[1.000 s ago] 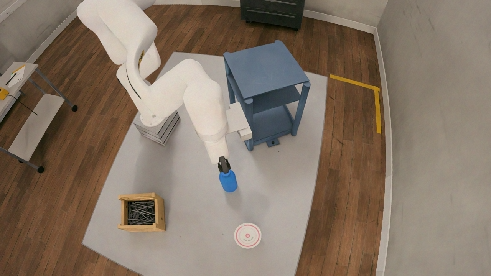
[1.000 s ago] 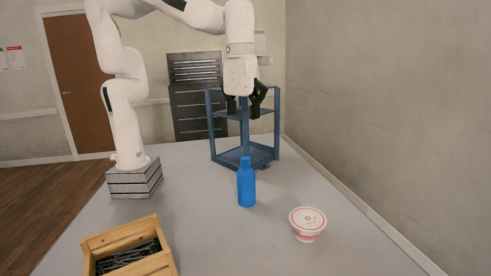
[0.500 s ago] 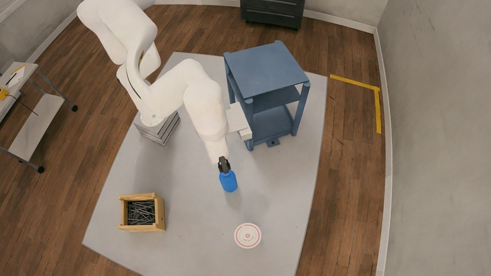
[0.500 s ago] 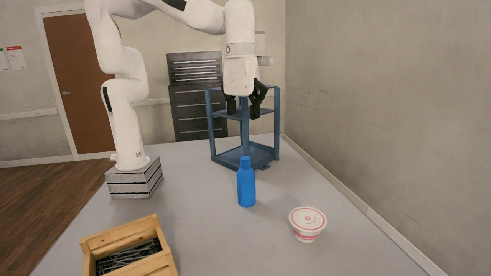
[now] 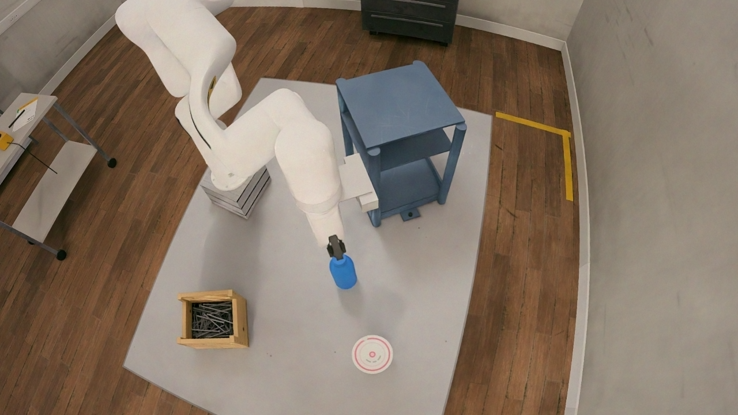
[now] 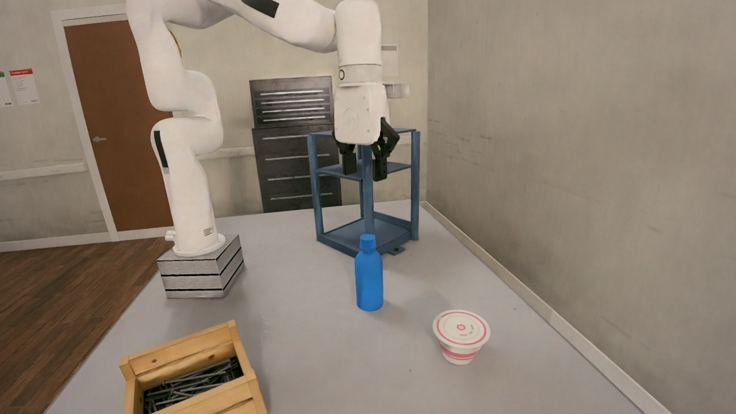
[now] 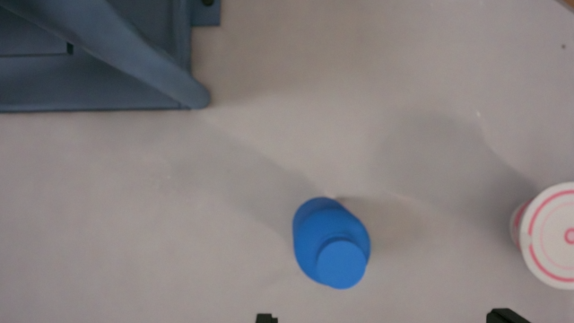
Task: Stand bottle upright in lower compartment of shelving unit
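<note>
My fingers (image 5: 335,247) (image 6: 364,167) hang wide apart and empty above the blue bottle (image 5: 343,272) (image 6: 368,280) (image 7: 332,242), upright on the counter (image 5: 289,320) (image 6: 318,349) (image 7: 134,224) nearer than the shelving unit (image 5: 402,103) (image 6: 414,190) (image 7: 134,58); an off-centre descent could knock it over.

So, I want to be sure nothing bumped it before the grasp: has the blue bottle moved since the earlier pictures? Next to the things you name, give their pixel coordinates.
No; the blue bottle (image 5: 343,273) (image 6: 368,280) (image 7: 329,238) stands in the same place relative to the shelving unit (image 5: 402,105) (image 6: 416,190) (image 7: 134,58).
</note>
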